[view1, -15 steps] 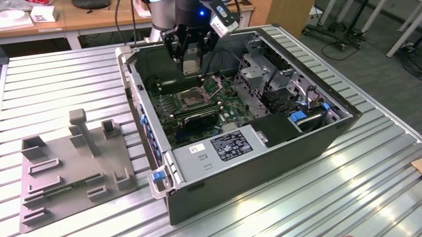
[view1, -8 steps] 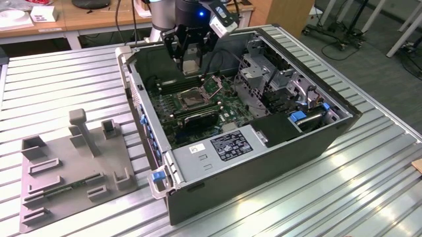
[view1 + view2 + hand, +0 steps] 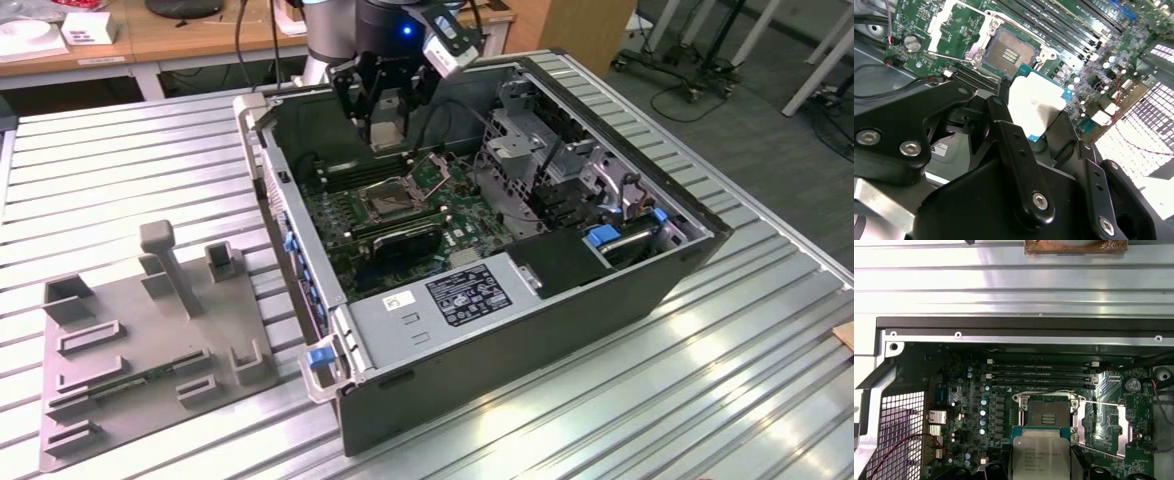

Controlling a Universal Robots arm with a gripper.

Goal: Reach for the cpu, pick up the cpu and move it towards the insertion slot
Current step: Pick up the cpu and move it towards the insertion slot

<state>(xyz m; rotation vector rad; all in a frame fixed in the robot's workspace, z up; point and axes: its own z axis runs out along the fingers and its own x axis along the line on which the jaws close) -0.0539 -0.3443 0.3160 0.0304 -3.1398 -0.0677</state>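
aloft, gripper (image 3: 384, 133) clamping cpu (image 3: 1036, 102), just beside insertion slot (image 3: 1009, 50)

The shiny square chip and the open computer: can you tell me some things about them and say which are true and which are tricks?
1. The gripper is holding the chip. True.
2. The chip is already sitting in the socket. False: it hangs above the board, beside the socket, and the socket's dark middle is bare.
3. The computer case lies on its side with its cover off. True: the green board shows inside.
4. The socket's metal frame is closed. False: in the first wrist view the frame is swung open next to the socket.
5. The grey plastic stand is inside the case. False: it sits on the metal table, at the exterior view's left of the case.
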